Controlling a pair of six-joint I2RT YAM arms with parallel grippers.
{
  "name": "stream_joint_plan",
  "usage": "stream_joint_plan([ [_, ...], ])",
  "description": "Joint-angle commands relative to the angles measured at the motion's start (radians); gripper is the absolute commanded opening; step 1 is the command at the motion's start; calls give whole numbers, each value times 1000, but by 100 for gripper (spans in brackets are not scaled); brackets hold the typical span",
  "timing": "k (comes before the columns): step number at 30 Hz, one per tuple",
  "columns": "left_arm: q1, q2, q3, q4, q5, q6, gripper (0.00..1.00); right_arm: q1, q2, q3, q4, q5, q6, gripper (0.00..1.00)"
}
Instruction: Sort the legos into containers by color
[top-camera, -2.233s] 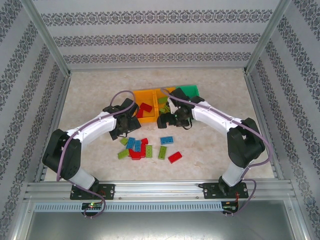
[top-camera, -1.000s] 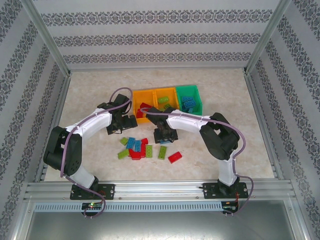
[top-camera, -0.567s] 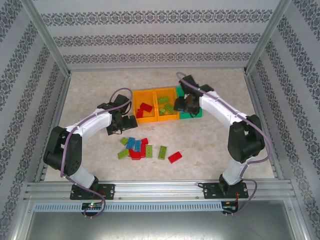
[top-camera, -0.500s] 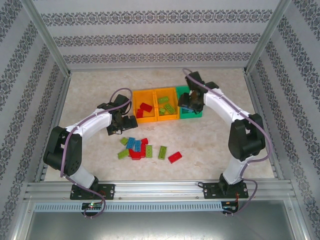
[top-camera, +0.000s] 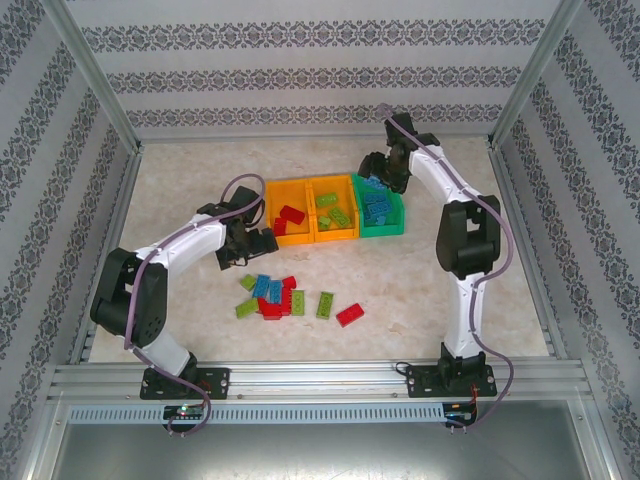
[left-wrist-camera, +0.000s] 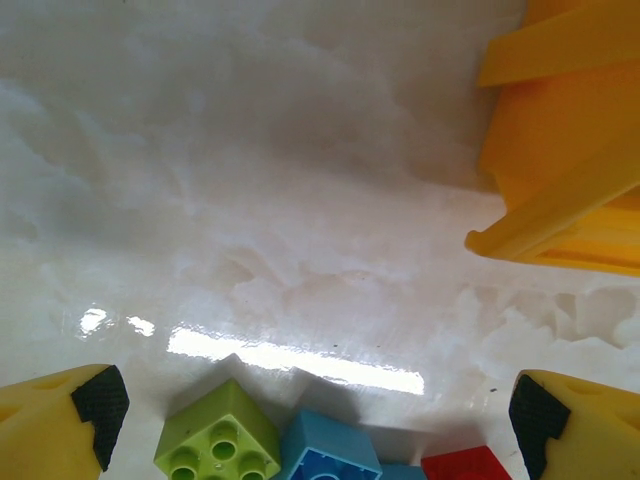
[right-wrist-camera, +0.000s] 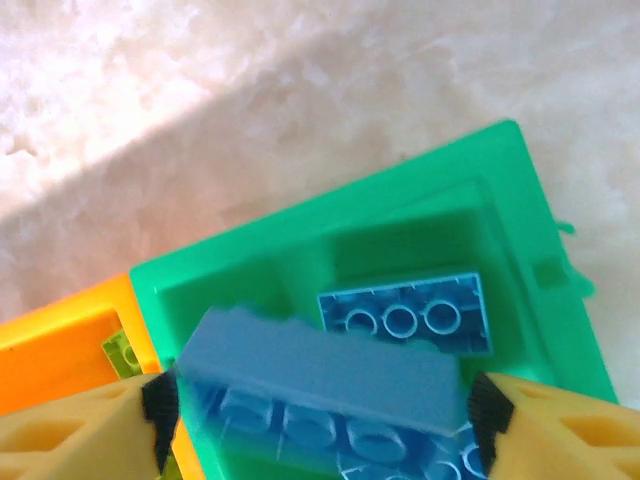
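Right claw (right-wrist-camera: 322, 405) spread wide over the green rectangular plastic bin (right-wrist-camera: 350, 215); a blurred blue studded plastic brick (right-wrist-camera: 320, 365) lies between its fingertips, nine to three o'clock. Left claw (left-wrist-camera: 315, 405) wide, empty, above the marbled bench (left-wrist-camera: 250, 200)

The pincer (left-wrist-camera: 315, 410) stands wide, its fingers (left-wrist-camera: 60, 425) at the view's lower corners, gripping nothing. Between them, at the near edge, lie a green brick (left-wrist-camera: 218, 445), a blue brick (left-wrist-camera: 330, 455) just beside it, and a red brick (left-wrist-camera: 470, 466). Ahead, toward the view's right, an orange bin (left-wrist-camera: 560, 150) sits on the pale table (left-wrist-camera: 250, 180).
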Motion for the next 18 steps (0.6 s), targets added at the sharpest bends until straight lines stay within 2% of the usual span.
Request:
stream_joint_plan([
  [1,-11,-9,26,-4,29,29,100,-6,14,43,-35,-28,-8,85],
  [6,-40,-39,3,-47,32,78,100,-6,-59,-34,7,-46,-24,92],
  [12,-83,-75,-37,-76,44,114,96,8,-221,-227,122,-83,-48,92],
  [18,-138,-115,-89,-88,40,123,93,17,-334,-403,161,-118,-65,89],
])
